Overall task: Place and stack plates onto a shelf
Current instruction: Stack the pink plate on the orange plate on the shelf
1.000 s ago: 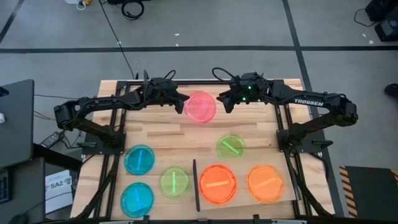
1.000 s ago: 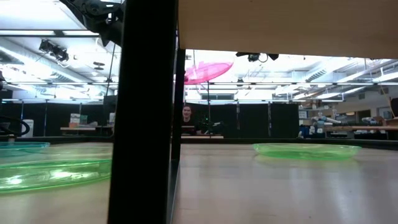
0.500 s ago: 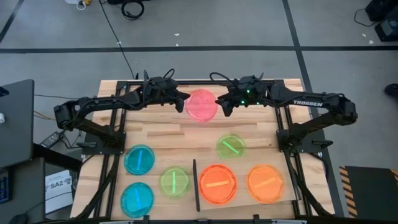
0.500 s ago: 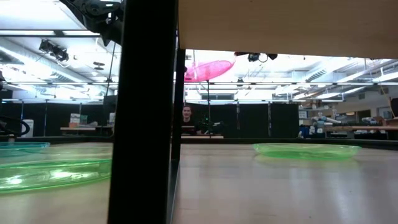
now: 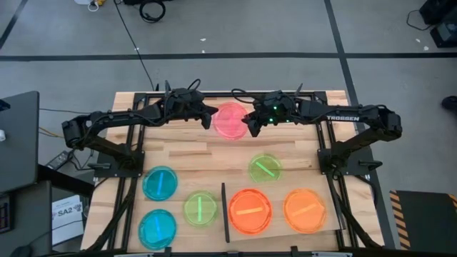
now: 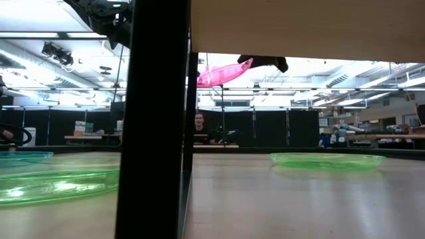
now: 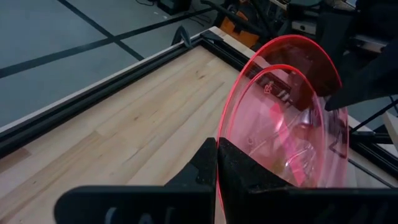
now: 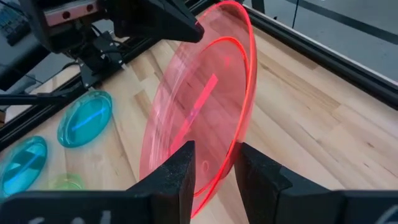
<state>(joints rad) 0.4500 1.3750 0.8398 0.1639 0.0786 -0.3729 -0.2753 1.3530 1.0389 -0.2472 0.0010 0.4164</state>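
Pink plates [image 5: 230,121], two of them nested by the look of the double red rim in the wrist views, hang in the air over the far middle of the worktop [image 5: 186,153], between the two arms. The left hand [image 5: 208,112] is clamped tight on their rim at one side. The right hand [image 5: 251,124] is at the opposite rim with its fingers a little apart and the edge sitting between them, not visibly pinching. So the plates lie straight ahead of each hand, tilted, and both hands are about equally near.

The shelf [image 5: 282,214] lies at the near right, well apart from the hands, already bearing two orange plates [image 5: 249,211] side by side. It is on the right arm's side, so I'd guess a handover comes first.

From the low view, a dark post hides much of the scene, and only the plates' edge shows up high. Whether the right fingers touch the rim I cannot make out.
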